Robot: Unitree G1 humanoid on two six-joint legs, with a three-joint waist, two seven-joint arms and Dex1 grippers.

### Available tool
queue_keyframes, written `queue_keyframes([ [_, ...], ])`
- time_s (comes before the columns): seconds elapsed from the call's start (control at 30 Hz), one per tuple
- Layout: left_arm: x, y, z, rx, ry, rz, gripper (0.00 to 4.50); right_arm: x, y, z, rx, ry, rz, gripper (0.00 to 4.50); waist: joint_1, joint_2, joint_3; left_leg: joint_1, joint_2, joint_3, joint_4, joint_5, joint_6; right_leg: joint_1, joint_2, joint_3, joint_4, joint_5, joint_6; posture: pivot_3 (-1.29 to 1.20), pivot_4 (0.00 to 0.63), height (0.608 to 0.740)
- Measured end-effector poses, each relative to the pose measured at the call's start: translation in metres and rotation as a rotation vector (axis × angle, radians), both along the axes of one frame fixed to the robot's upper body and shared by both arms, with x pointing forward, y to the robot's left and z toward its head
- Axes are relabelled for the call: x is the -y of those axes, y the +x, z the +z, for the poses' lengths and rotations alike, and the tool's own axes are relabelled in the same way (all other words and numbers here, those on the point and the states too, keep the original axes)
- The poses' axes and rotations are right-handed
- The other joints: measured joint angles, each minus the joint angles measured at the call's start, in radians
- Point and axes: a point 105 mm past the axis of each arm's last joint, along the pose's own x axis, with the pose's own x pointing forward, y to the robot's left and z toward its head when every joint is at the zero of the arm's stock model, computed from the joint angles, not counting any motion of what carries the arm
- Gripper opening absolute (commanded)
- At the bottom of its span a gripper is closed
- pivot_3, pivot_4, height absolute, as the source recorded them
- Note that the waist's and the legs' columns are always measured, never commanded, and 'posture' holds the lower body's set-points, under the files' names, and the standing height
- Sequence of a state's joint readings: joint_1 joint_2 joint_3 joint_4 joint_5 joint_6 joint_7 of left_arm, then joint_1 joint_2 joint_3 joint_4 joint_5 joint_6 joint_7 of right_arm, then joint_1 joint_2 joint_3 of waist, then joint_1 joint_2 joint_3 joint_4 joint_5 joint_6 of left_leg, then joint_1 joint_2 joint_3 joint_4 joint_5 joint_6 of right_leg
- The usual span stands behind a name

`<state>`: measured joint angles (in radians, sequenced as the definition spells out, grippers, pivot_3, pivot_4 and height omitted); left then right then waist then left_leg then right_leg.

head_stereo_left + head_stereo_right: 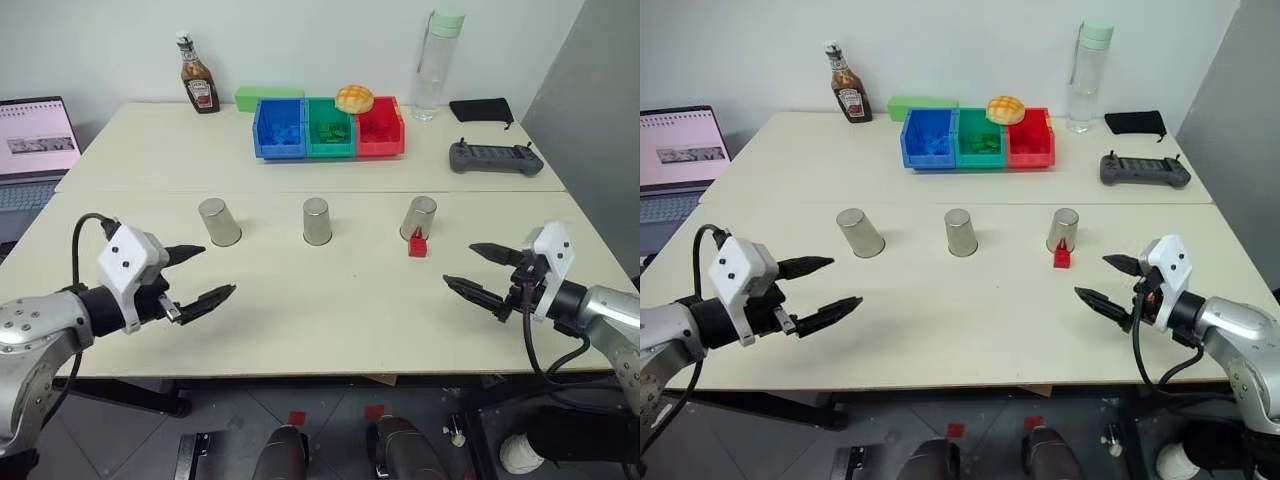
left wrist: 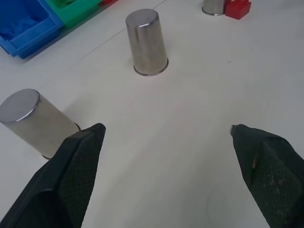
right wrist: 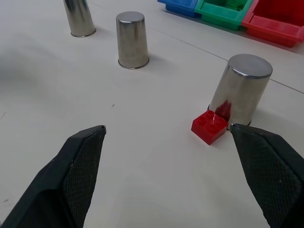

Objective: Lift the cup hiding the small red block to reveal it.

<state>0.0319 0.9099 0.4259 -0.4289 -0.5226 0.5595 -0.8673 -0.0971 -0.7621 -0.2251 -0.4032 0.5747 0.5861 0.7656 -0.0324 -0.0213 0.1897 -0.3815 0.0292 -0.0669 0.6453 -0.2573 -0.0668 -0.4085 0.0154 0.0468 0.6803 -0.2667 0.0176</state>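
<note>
Left gripper: the left gripper (image 1: 200, 275) hangs over the near left part of the counter (image 1: 330, 320), its two black fingers spread wide and holding nothing.
Right gripper: the right gripper (image 1: 482, 270) hangs over the near right part, fingers also spread wide and empty, aimed toward the nearest cup.
Small red block: the small red block (image 1: 417, 246) sits in plain sight on the counter, touching or just beside the base of the right-hand cup, on its near side. It is a tiny studded plastic brick, bright and glossy.
Cups: three upturned metal tumblers stand in a row, well apart: the left cup (image 1: 218, 221), the middle cup (image 1: 316, 220) and the right cup (image 1: 418, 217). Each is brushed silver, slightly tapered, with a flat closed top.
Step in hand: the block already shows, so the reveal looks done or the setup is not yet hidden; I cannot tell which.
Next move: any lift would call for closing a gripper around a smooth, slippery cup wall and rising straight.
Far side: three plastic bins (image 1: 328, 127), blue, green and red, with a sauce bottle (image 1: 198, 77).
</note>
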Motion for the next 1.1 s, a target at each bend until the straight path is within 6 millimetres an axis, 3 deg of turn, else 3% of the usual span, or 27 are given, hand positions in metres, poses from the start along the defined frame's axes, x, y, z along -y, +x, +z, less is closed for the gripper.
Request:
queue_keyframes([
  [0.3, 0.005, 0.010, 0.000, 0.002, 0.009, -0.043, 4.50, -0.003, -0.015, 0.009, -0.003, 0.028, -0.008, 4.45, 0.000, 0.000, 0.000, 0.000, 0.000, 0.000, 0.000, 0.000, 0.000, 0.000, 0.000, 0.000, 0.000, 0.000, 0.000, 0.00, 0.150, 0.740],
  [0.63, 0.003, 0.007, -0.008, -0.029, 0.015, -0.054, 4.50, -0.002, -0.017, 0.006, -0.020, 0.023, -0.015, 4.45, 0.000, 0.000, 0.000, 0.000, 0.000, 0.000, 0.000, 0.000, 0.000, 0.000, 0.000, 0.000, 0.000, 0.000, 0.000, 0.00, 0.150, 0.740],
  [0.9, 0.015, 0.007, 0.003, -0.001, 0.004, -0.100, 4.50, 0.005, -0.021, -0.004, -0.056, -0.001, -0.028, 4.45, 0.000, 0.000, 0.000, 0.000, 0.000, 0.000, 0.000, 0.000, 0.000, 0.000, 0.000, 0.000, 0.000, 0.000, 0.000, 0.00, 0.150, 0.740],
  [1.1, 0.021, 0.008, -0.001, -0.016, 0.008, -0.127, 4.50, 0.008, -0.021, -0.003, -0.043, -0.001, -0.039, 4.45, 0.000, 0.000, 0.000, 0.000, 0.000, 0.000, 0.000, 0.000, 0.000, 0.000, 0.000, 0.000, 0.000, 0.000, 0.000, 0.00, 0.150, 0.740],
])
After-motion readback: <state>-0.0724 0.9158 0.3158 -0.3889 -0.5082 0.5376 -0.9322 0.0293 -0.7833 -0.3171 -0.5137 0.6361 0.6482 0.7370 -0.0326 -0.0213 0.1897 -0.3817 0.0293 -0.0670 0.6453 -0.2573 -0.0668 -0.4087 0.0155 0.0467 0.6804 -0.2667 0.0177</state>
